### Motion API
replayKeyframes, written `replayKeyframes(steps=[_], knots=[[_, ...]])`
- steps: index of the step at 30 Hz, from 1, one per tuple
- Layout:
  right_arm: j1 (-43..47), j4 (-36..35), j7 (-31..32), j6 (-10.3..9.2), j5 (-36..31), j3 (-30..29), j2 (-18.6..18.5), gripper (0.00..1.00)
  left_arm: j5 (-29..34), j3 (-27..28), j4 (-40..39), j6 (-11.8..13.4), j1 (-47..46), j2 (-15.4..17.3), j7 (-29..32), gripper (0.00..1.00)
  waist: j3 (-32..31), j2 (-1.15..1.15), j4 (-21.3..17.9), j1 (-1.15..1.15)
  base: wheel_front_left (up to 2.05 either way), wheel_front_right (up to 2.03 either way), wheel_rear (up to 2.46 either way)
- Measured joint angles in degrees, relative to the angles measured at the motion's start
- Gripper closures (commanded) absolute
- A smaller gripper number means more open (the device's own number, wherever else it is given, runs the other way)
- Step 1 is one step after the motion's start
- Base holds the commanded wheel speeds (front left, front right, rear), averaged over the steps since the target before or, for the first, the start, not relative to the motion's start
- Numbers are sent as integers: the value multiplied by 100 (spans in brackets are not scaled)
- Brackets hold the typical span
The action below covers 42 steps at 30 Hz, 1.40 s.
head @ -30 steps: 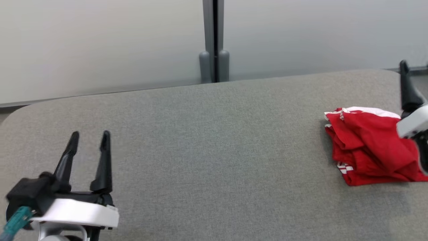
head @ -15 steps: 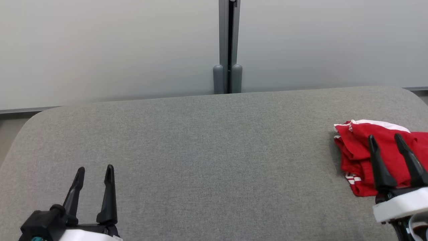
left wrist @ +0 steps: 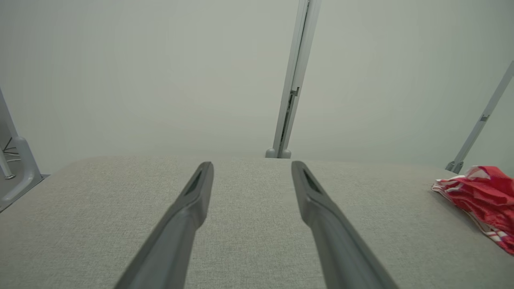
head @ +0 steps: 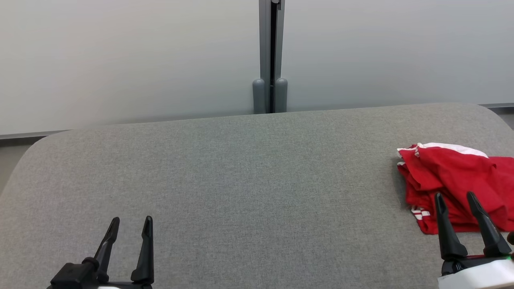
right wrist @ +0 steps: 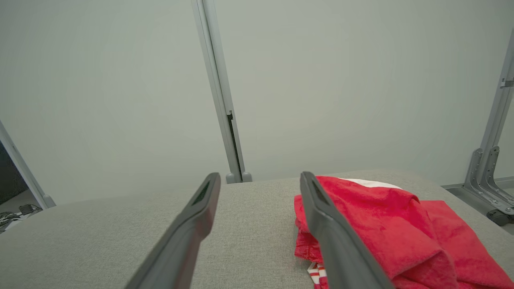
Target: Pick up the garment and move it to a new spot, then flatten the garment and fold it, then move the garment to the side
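Red garment (head: 449, 180) with white trim: crumpled heap, right end of grey fabric table (head: 257, 180). Right gripper (head: 454, 195) near right, fingers spread, tips overlapping heap's near edge; contact unclear. Left gripper (head: 132, 219) near left, fingers spread, over bare fabric. Grey post (head: 270, 56) beyond table's far edge.

garment (head: 453, 176): right side cut off by the head view's edge; crumpled, so its kind cannot be told; near edge partly hidden behind the fingers of the right pincer (head: 454, 195)
left pincer (head: 132, 219): body cut off at the bottom edge
right pincer: base cut off at the bottom corner
table (head: 241, 180): near edge out of frame
post (head: 272, 48): top cut off
clutter (right wrist: 14, 210): too small to tell
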Motion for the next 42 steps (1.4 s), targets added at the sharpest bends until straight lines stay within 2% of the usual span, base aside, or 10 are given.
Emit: replayKeyframes(steps=[17,18,24,42], knots=[[-69,115,-5,0,2,189,-35,0,260,182,4,-108,-65,-129,-8,0,-30,0,13,0,0,0,0],[-69,115,-4,0,2,198,-35,100,256,180,12,-126,-67,-134,-8,100,-35,0,17,0,0,0,0],[99,364,21,0,45,263,125,100,192,98,252,-151,119,-326,41,100,-36,0,21,0,0,0,0],[-118,641,332,0,1670,75,267,100,-1290,576,597,-561,-100,-600,472,100,8,0,33,0,0,0,0]])
